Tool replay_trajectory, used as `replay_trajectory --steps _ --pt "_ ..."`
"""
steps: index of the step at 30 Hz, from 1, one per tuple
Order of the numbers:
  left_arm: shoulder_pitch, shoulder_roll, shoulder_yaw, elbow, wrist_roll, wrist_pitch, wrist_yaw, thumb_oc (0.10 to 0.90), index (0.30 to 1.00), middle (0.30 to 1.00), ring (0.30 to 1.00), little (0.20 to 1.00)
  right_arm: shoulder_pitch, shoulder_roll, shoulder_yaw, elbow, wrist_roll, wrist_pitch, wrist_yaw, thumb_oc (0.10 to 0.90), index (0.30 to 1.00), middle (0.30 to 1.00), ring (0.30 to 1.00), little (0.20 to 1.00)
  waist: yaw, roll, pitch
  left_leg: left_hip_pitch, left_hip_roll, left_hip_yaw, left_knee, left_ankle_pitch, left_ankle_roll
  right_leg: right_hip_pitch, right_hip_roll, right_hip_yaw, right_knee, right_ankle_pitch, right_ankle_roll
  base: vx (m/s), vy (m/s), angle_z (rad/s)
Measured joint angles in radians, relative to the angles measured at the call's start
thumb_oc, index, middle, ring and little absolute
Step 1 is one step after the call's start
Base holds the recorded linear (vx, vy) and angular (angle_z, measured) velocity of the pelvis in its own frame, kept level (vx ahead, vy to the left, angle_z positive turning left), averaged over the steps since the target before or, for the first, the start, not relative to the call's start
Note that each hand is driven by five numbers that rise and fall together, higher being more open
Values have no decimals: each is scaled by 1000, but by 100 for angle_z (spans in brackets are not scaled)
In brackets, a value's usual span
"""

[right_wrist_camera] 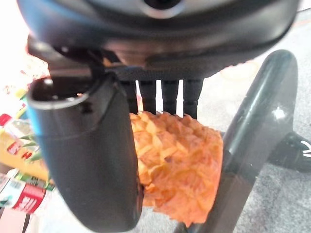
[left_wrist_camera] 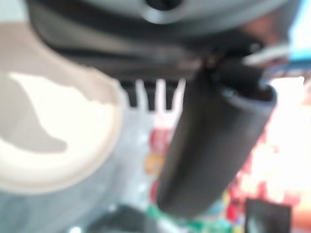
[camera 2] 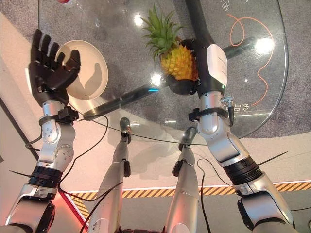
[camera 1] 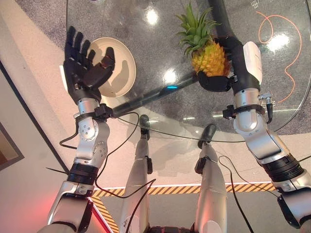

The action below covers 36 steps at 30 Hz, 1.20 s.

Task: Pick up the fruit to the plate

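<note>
A yellow pineapple (camera 1: 210, 58) with a green leafy crown stands on the round glass table (camera 1: 291, 116). My right hand (camera 1: 232, 63) is shut on the pineapple, thumb in front and fingers behind it; the right wrist view shows the fruit (right_wrist_camera: 180, 160) held between the thumb (right_wrist_camera: 92, 160) and the fingers. A cream plate (camera 1: 121, 68) lies on the table's left part. My left hand (camera 1: 85, 65) hovers open over the plate's left rim, fingers spread and holding nothing. In the left wrist view the plate (left_wrist_camera: 53, 145) lies beside the straight thumb (left_wrist_camera: 209, 150).
An orange line (camera 1: 286, 48) loops on the glass at the right. The table's dark base arms (camera 1: 146, 97) cross beneath the top. A yellow-and-black striped tape line (camera 1: 233, 188) runs on the floor near the table's front edge.
</note>
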Motion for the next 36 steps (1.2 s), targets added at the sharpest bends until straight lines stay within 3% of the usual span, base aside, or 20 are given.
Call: replay_trajectory --steps 18,36 --pt "-73 2 -107 0 -28 107 -80 800 900 900 900 900 -86 0 77 0 -35 67 108 100 300 300 300 200 5 2 1 -1 -4 -1 0 0 0 0 -3 0 0 0 0 0 0 0" --pt "-75 -27 -147 -2 -228 178 -178 800 900 900 900 900 -154 3 138 -2 -89 101 178 100 300 300 300 200 7 2 1 -1 -7 -1 0 0 0 0 -7 -1 0 0 1 0 0 0"
